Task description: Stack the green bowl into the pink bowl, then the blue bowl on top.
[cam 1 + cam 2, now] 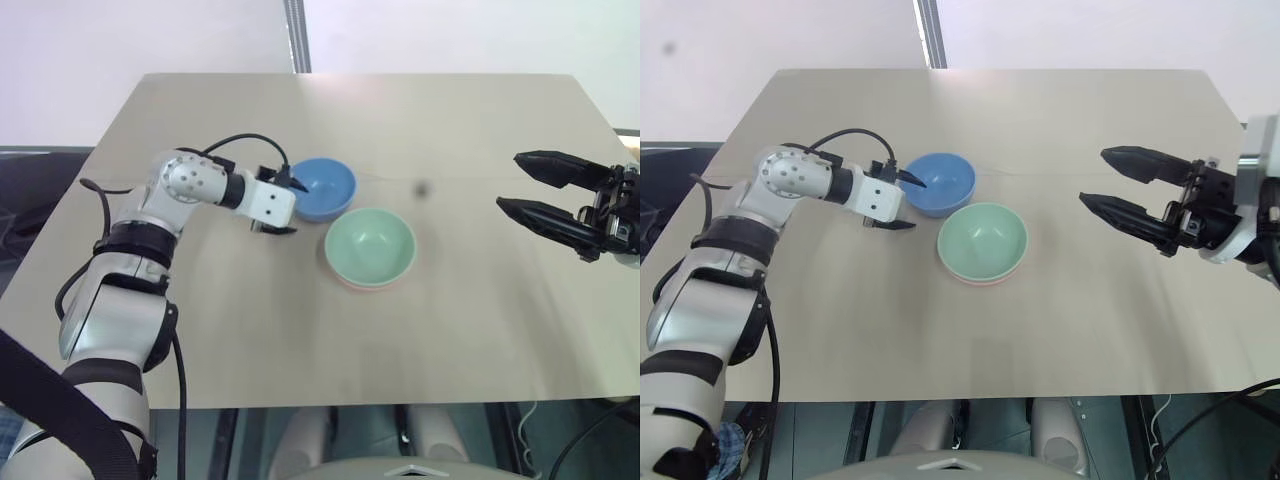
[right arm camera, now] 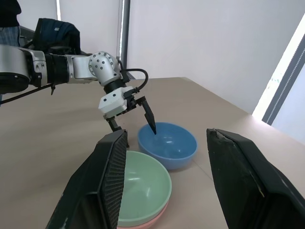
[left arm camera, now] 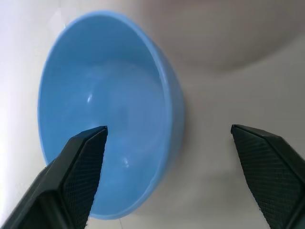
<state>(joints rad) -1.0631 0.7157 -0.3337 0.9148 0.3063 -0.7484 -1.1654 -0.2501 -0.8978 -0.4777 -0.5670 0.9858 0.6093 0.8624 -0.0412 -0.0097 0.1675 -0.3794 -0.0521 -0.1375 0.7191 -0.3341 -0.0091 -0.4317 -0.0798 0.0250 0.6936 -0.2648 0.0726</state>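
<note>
The green bowl sits nested inside the pink bowl, of which just a thin rim shows beneath it, at the table's middle. The blue bowl stands upright on the table, close beside them at the far left. My left gripper is open and straddles the blue bowl's near-left rim. In the left wrist view one finger is inside the blue bowl and the other is outside over the table. My right gripper is open and empty, held above the table to the right of the bowls.
The bowls stand on a light wooden table with bare surface on all sides of them. A small dark smudge on the left eye's lens shows right of the blue bowl. The table's near edge runs along the bottom.
</note>
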